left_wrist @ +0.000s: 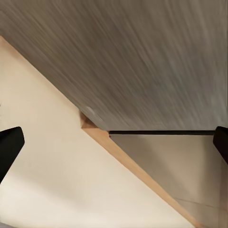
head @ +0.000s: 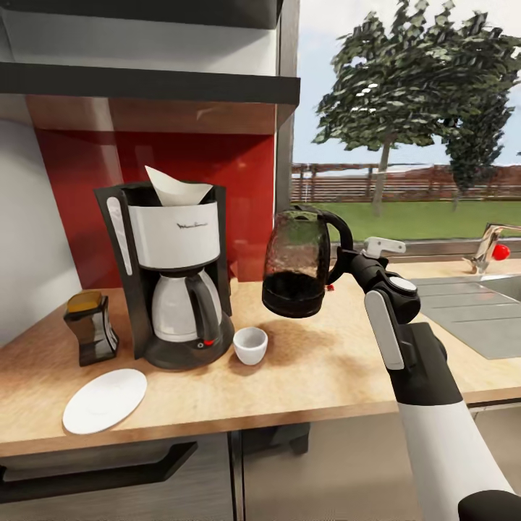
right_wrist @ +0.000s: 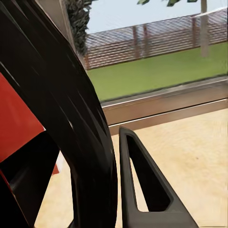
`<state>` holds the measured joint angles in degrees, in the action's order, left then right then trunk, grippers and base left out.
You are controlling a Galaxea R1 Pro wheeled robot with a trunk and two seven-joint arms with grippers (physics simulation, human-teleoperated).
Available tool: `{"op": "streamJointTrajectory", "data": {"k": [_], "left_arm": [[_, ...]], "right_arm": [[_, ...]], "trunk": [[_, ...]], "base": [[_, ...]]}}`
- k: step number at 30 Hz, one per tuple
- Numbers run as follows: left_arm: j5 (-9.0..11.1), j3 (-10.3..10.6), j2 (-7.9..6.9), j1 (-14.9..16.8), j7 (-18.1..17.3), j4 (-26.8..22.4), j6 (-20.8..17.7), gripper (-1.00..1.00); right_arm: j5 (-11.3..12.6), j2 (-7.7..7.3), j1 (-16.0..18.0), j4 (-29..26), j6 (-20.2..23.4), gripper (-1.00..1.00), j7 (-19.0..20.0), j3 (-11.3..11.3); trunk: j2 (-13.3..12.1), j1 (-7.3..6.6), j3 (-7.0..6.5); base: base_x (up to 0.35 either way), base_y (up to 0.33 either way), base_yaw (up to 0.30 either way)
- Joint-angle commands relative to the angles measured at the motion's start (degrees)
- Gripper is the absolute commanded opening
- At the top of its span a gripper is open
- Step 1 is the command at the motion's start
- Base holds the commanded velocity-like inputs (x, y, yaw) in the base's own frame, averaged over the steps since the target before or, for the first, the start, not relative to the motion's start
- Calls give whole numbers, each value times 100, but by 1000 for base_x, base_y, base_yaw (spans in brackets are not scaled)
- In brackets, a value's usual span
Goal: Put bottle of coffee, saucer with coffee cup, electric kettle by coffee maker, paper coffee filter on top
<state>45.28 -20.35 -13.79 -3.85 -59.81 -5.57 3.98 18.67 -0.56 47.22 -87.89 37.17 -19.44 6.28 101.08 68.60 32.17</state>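
Right gripper [head: 346, 262]: clenched on the kettle's handle, the arm coming up from 5 o'clock in the head view.
Kettle [head: 295, 262]: hung in the air above the counter, clear of the surface, its shadow on the wood beneath; at 3 o'clock from the coffee maker, near it but apart.
Kettle handle [right_wrist: 71, 123]: a thick dark curve in the right wrist view, with one gripper finger [right_wrist: 147, 190] just beside it.
Coffee maker [head: 170, 278]: stood upright on the counter against the red back wall.
Paper filter [head: 176, 187]: sat in the top of the coffee maker, its point sticking up.
Cup [head: 250, 344]: stood on the bare counter at 4 o'clock from the coffee maker, just beside its base.
Saucer [head: 105, 400]: lay flat at 7 o'clock from the coffee maker, near the counter's front edge, well apart from the cup.
Coffee jar [head: 90, 327]: upright at 9 o'clock from the coffee maker, close beside it.
Counter [head: 325, 376]: light wood.
Left gripper [left_wrist: 114, 145]: released, its dark fingertips [left_wrist: 9, 145] wide apart at the frame's sides, over a grey cabinet front [left_wrist: 142, 61].
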Motion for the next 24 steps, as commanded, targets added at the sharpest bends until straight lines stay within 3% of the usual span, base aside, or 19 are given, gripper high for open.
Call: {"op": "streamJointTrajectory", "data": {"k": [1,24], "left_arm": [[16,26,0,-2,-4,-5,42,100],[16,31,0,-2,-4,-14,42,100]], "right_arm": [[40,-5,6,-9,10,-100,-60,13],[40,-5,6,-7,2,-100,-60,36]], "trunk": [[45,22,23],[486,264,220]], "base": [[0,0,0],[0,0,0]]}}
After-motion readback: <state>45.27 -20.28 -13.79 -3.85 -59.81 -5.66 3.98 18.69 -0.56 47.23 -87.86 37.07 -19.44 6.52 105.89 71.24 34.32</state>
